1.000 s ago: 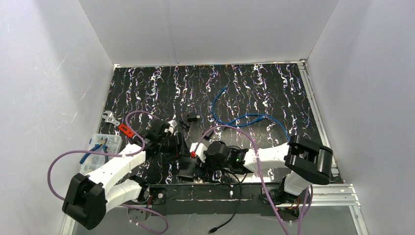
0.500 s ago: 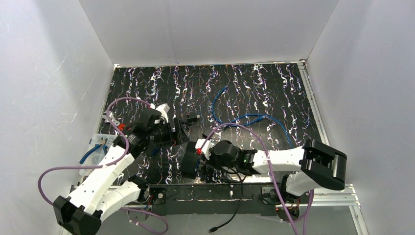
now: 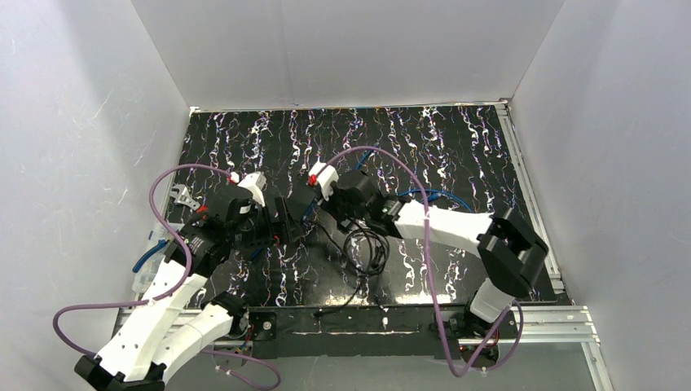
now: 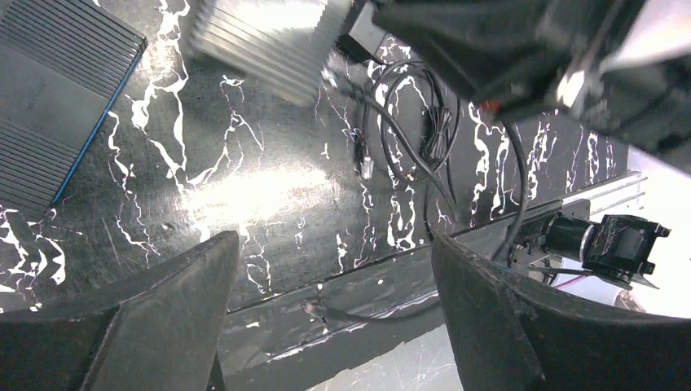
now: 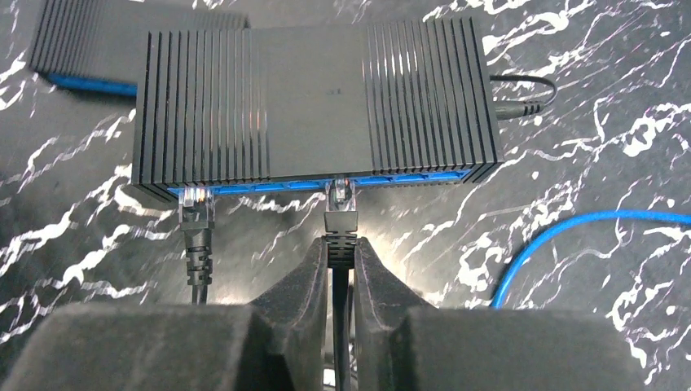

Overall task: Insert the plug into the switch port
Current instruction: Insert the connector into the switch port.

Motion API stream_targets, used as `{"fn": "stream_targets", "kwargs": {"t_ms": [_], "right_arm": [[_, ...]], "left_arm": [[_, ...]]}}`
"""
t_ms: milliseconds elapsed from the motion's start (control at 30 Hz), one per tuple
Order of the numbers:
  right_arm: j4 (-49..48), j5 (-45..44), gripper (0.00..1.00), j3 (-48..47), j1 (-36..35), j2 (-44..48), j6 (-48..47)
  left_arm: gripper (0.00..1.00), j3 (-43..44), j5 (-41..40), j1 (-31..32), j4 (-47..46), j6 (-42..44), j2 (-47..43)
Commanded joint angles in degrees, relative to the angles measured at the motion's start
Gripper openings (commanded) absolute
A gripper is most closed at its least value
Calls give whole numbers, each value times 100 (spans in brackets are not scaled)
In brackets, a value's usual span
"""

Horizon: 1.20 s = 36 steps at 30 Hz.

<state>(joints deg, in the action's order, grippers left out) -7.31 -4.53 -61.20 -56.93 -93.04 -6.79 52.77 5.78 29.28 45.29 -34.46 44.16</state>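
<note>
1. Box (image 3: 147,275): at the bench's left edge, partly hidden by the left arm.
2. Wrench (image 3: 182,196): on the bench just beyond the box, near the left edge.
3. Left gripper (image 4: 334,240): left of the bench's middle, fingers spread wide with nothing between them; only bench with a thin black cable on it shows in the gap.
4. Second switch (image 5: 73,49): ribbed black case with a blue edge. It lies flat just behind the main switch at its left end.
5. Switch (image 5: 318,98): ribbed black case, held up above the bench left of middle, between the two grippers. Its blue port row faces the right gripper. A black lead enters its right end.
6. Second plug (image 5: 195,205): clear head on a black cable, at a port near the row's left end.
7. Plug (image 5: 341,199): clear head with a black boot, at a port near the middle of the row, head touching the opening. Cannot tell whether it is fully seated.
8. Right gripper (image 5: 341,248): directly in front of the switch, fingers pressed together on the plug's black boot.
9. Coil (image 3: 367,248): loose black cable on the bench nearer the front edge, right of the switch.
10. Blue cable (image 3: 432,195): loops over the right half of the bench, behind the right arm.
</note>
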Motion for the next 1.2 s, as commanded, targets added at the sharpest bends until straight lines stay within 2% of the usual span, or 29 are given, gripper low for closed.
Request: {"fn": "stream_targets", "kwargs": {"t_ms": [0, 300, 433, 700, 1067, 1167], "right_arm": [[192, 187, 1, -1059, 362, -544, 143], [1148, 306, 1, -3401, 851, -2045, 291], [1365, 300, 1, -4109, 1002, -2469, 215], [1450, 352, 1, -4551, 1233, -2124, -98], [1729, 263, 1, -5623, 1308, -1895, -507], [1841, 205, 1, -6217, 1322, -2093, -682]], "left_arm": [[87, 147, -147, -9, 259, 107, -119], [88, 128, -132, -24, 355, 157, -159], [88, 230, -117, -35, 420, 168, -145], [89, 597, -22, -58, 560, 219, -210], [88, 802, 240, -83, 497, 142, -191], [88, 792, 256, -87, 485, 127, -199]]}}
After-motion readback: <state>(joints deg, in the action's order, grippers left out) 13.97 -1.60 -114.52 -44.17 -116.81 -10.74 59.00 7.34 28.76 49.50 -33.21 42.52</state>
